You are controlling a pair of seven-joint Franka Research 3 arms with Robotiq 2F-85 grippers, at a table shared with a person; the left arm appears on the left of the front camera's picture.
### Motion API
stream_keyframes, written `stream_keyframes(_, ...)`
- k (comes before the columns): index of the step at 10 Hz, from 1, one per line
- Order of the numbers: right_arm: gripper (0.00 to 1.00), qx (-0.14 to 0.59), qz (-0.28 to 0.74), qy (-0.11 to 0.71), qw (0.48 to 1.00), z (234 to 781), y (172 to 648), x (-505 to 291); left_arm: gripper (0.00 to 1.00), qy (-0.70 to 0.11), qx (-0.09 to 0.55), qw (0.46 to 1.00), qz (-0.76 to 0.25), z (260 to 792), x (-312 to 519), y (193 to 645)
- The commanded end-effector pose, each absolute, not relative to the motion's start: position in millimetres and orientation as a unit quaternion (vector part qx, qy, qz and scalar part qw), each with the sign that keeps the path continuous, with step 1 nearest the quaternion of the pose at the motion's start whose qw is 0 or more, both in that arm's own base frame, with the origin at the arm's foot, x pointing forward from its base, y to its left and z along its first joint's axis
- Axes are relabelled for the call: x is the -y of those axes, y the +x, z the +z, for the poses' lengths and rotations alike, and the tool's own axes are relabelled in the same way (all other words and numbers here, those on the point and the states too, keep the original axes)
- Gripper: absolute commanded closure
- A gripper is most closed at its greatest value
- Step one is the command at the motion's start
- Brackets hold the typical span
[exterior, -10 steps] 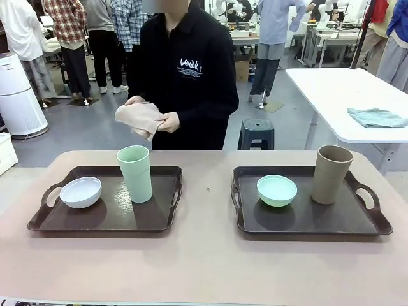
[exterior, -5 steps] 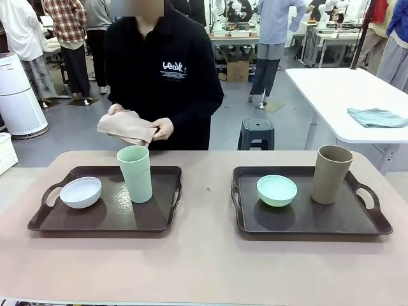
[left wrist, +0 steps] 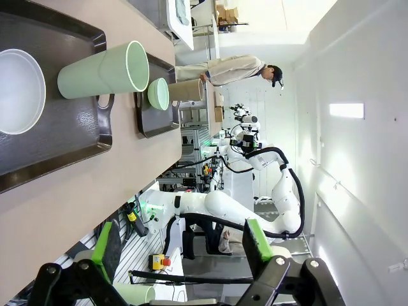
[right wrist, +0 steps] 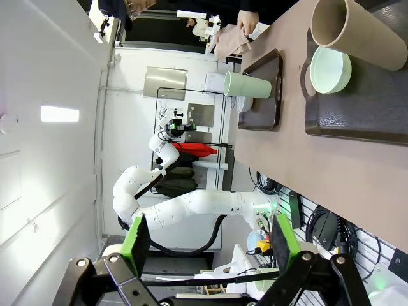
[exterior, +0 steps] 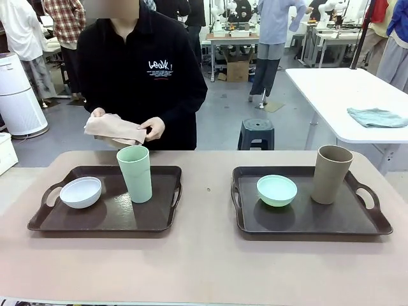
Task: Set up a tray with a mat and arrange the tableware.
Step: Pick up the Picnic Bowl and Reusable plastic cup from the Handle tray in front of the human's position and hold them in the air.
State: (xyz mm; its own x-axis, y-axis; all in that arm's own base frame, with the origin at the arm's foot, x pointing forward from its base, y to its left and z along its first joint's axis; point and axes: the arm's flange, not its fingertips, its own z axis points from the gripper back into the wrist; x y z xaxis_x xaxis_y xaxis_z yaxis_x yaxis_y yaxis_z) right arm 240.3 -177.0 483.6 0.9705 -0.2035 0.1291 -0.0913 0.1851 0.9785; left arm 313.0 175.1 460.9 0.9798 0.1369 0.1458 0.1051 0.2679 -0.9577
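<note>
table [exterior: 205, 191] strip separates left tray [exterior: 145, 218], right tray [exterior: 319, 220], well apart.

Dark stool [exterior: 257, 132] beside white table [exterior: 331, 95] bearing cloth [exterior: 377, 117]

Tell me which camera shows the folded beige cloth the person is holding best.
Front view: the folded beige cloth is large and unblocked in the person's hands behind the left tray. Right wrist view shows it small, sideways, near the top.
</note>
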Motion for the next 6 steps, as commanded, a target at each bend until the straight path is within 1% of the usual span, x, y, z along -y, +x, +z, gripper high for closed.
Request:
stream_keyframes(1, 0.0, 0.118, -0.028, 0.63, 0.767, 480.0, 237.4, 175.8, 0.0, -0.612, 0.115, 0.782, 0.004, 458.3, -173.4, 312.1)
stream_keyframes(6, 0.0, 0.118, -0.028, 0.63, 0.767, 480.0, 237.4, 175.8, 0.0, -0.612, 0.115, 0.782, 0.004, 458.3, -173.4, 312.1)
